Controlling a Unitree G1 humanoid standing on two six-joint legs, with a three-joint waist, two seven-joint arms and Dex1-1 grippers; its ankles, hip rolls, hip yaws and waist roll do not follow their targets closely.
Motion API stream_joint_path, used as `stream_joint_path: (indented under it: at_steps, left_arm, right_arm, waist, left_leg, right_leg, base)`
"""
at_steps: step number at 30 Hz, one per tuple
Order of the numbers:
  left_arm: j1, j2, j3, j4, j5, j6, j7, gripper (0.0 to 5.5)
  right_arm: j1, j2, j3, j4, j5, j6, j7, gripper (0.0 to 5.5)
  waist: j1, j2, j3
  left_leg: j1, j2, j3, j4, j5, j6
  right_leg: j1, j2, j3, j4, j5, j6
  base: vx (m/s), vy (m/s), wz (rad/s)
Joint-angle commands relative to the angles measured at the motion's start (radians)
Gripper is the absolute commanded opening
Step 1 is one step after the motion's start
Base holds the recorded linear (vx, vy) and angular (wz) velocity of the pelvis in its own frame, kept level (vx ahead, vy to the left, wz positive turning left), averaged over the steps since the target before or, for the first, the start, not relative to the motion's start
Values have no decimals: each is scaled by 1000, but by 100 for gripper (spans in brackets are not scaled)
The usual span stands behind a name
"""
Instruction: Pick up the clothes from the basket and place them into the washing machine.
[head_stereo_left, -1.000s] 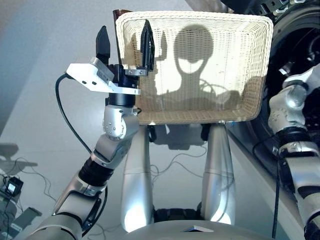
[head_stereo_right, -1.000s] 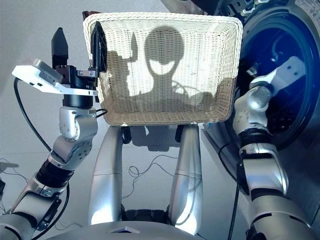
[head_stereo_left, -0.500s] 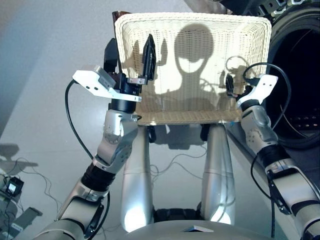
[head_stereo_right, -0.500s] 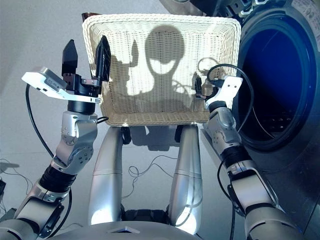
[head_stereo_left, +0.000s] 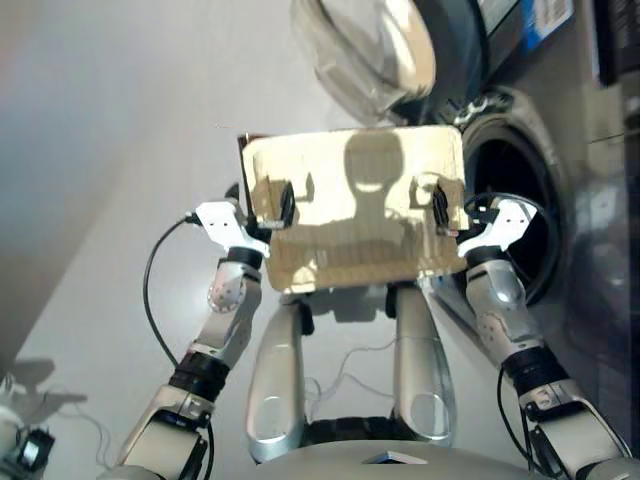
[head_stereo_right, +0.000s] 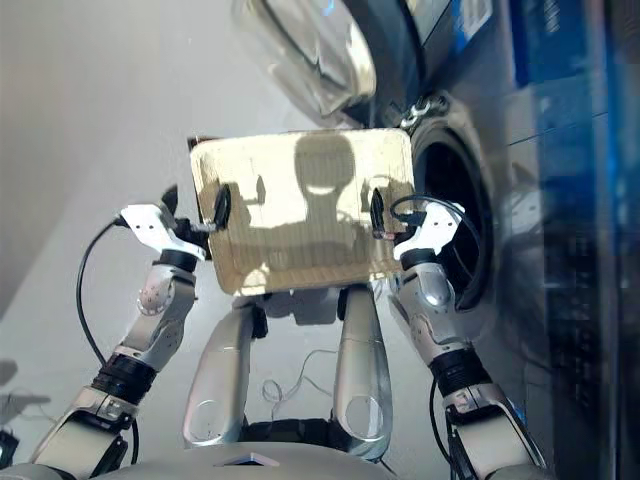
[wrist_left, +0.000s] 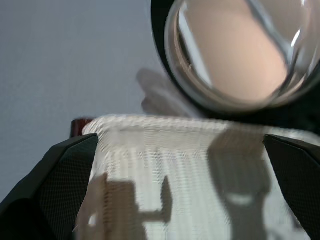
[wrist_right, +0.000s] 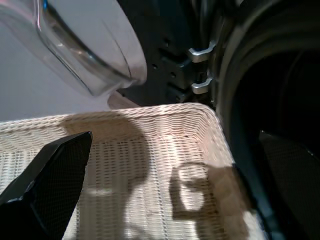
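The basket (head_stereo_left: 355, 215) stands in front of me, cream-white wicker with only shadows on its floor. No clothes show in it or anywhere else. My left gripper (head_stereo_left: 272, 203) sits open astride the basket's left rim, the wicker wall between its fingers (wrist_left: 70, 170). Open as well, my right gripper (head_stereo_left: 448, 208) straddles the basket's right rim, beside the washing machine's dark round porthole (head_stereo_left: 515, 215). The machine's clear bulging glass door (head_stereo_left: 365, 50) is swung open behind the basket. The right wrist view shows the basket's corner (wrist_right: 200, 112) against the porthole's rim.
A dark frame post (head_stereo_left: 243, 150) rises at the basket's far left corner. Grey floor (head_stereo_left: 120, 150) stretches to the left. Loose cables (head_stereo_left: 345, 365) lie on the floor under the basket. The machine's dark grey front (head_stereo_left: 590, 200) fills the right side.
The whole picture has shifted, so the camera moved and now takes in the open door. My right arm has come out of the porthole to the basket's right rim. The left gripper stays open.
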Motion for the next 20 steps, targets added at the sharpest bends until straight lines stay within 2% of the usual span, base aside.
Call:
stream_joint_path:
  at_steps: [1,2,3,4,7,8,9,10,11,12,13,14,16,20]
  left_arm:
    - [76,5,-3,70,99,-17,-63,550]
    - [80,5,-13,130,138,-13,-72,550]
    - [111,8,-11,196,174,-5,-91,550]
    - [111,8,-11,196,174,-5,-91,550]
    - [160,-3,24,308,210,14,-98,550]
    - [169,-15,41,385,232,28,-95,550]
    - [189,-31,65,486,260,57,-102,550]
    - [199,-42,85,546,284,78,-99,550]
    - [199,-42,85,547,284,77,-99,550]
    - [210,-52,102,567,281,81,-91,550]
    - [222,-77,154,663,270,111,-90,550]
    - [222,-77,154,663,270,111,-90,550]
    - [220,-88,190,763,288,136,-91,550]
    - [226,-89,186,811,349,160,-106,550]
  right_arm:
    - [50,17,-7,94,-37,-12,59,550]
    - [53,28,6,170,-67,0,61,550]
    - [84,44,20,270,-116,28,67,550]
    - [84,44,20,271,-117,28,67,550]
    - [149,80,-3,424,-143,64,91,550]
    - [170,92,-10,481,-154,77,102,550]
    - [213,101,-19,539,-188,100,117,550]
    - [233,107,-28,585,-206,112,122,550]
    - [234,107,-28,585,-206,112,122,550]
    - [250,117,-40,604,-202,123,127,550]
    - [273,137,-79,686,-190,144,127,550]
    - [273,137,-79,686,-190,143,127,550]
    - [284,152,-101,767,-176,170,142,550]
    - [289,158,-121,807,-164,186,156,550]
  waist:
    - [24,1,-120]
    - [26,-1,-139]
    - [29,-8,-184]
    - [29,-8,-181]
    - [29,-16,-252]
    - [27,-19,-277]
    - [17,-21,-332]
    - [13,-23,-360]
    - [13,-23,-358]
    - [12,-25,-382]
    - [10,-33,-422]
    - [10,-33,-421]
    - [9,-41,-449]
    - [3,-42,-473]
  left_leg:
    - [46,-17,5,-15,1,-39]
    - [77,-9,6,-32,5,-42]
    - [130,1,5,-60,14,-46]
    - [134,1,5,-63,14,-47]
    - [219,10,7,-116,26,-52]
    - [249,11,10,-139,31,-55]
    - [302,12,20,-180,33,-57]
    - [329,13,25,-199,32,-58]
    - [331,13,25,-200,32,-58]
    - [348,13,25,-202,21,-58]
    - [380,16,32,-202,5,-55]
    - [382,16,32,-202,4,-55]
    - [414,20,35,-202,-2,-53]
    - [435,22,41,-202,-12,-51]
  right_leg:
    - [109,-6,-21,-246,211,92]
    - [140,-8,-23,-263,214,95]
    - [195,-9,-33,-293,217,98]
    - [199,-8,-34,-295,217,98]
    - [282,-11,-45,-339,225,105]
    - [310,-14,-50,-359,229,107]
    - [352,-16,-52,-389,238,113]
    - [378,-17,-56,-410,242,116]
    - [381,-17,-57,-411,242,116]
    - [400,-19,-59,-426,242,118]
    - [444,-18,-61,-448,239,116]
    - [446,-18,-61,-449,239,116]
    - [484,-13,-71,-446,230,111]
    - [503,-7,-66,-443,218,104]
  base:
    - [163,12,50]
    - [217,8,58]
    - [146,4,30]
    - [145,0,13]
    - [115,6,35]
    - [205,19,-4]
    - [213,12,-19]
    - [173,9,-29]
    - [109,0,20]
    - [170,-14,23]
    - [169,-14,18]
    - [142,-24,-15]
    - [79,-26,-2]
    - [36,-6,-6]
